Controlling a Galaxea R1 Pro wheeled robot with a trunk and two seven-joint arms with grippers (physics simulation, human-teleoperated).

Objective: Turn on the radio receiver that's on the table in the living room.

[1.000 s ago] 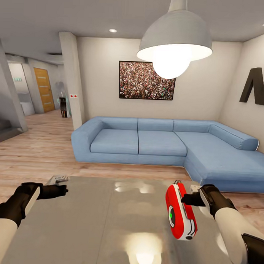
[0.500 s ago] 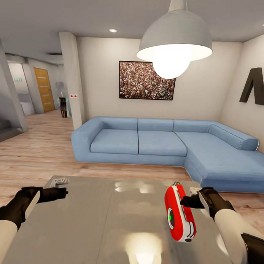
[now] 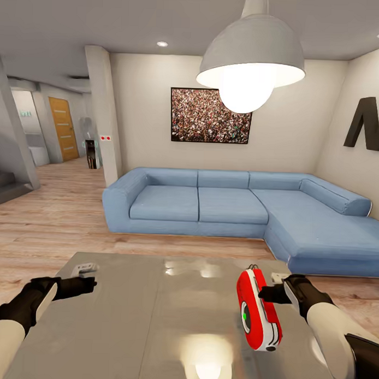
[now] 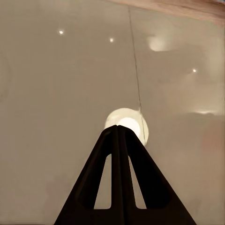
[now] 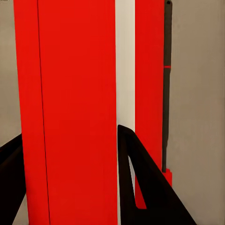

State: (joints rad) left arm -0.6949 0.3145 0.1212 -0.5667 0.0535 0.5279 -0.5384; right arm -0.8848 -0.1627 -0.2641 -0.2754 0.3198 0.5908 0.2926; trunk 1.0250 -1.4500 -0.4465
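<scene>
Holding radio [image 3: 258, 309] | my right gripper [image 3: 269, 294] spread around its back | left gripper [image 4: 118, 136] closed | push gently, steadily.

Radio receiver [image 5: 75, 112]: my right wrist view crops its top and bottom.
Wall letter [image 3: 371, 123]: cut by head view's edge.

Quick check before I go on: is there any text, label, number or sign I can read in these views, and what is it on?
"M": large dark letter on the right wall, cut off by the picture's edge, so any letters after it are out of sight.
Small greenish sign on the hallway wall at far left: too small and blurred to read.
Radio: no readable label; only a green light on its dial.
Framed picture: a crowd photo, no words.
</scene>
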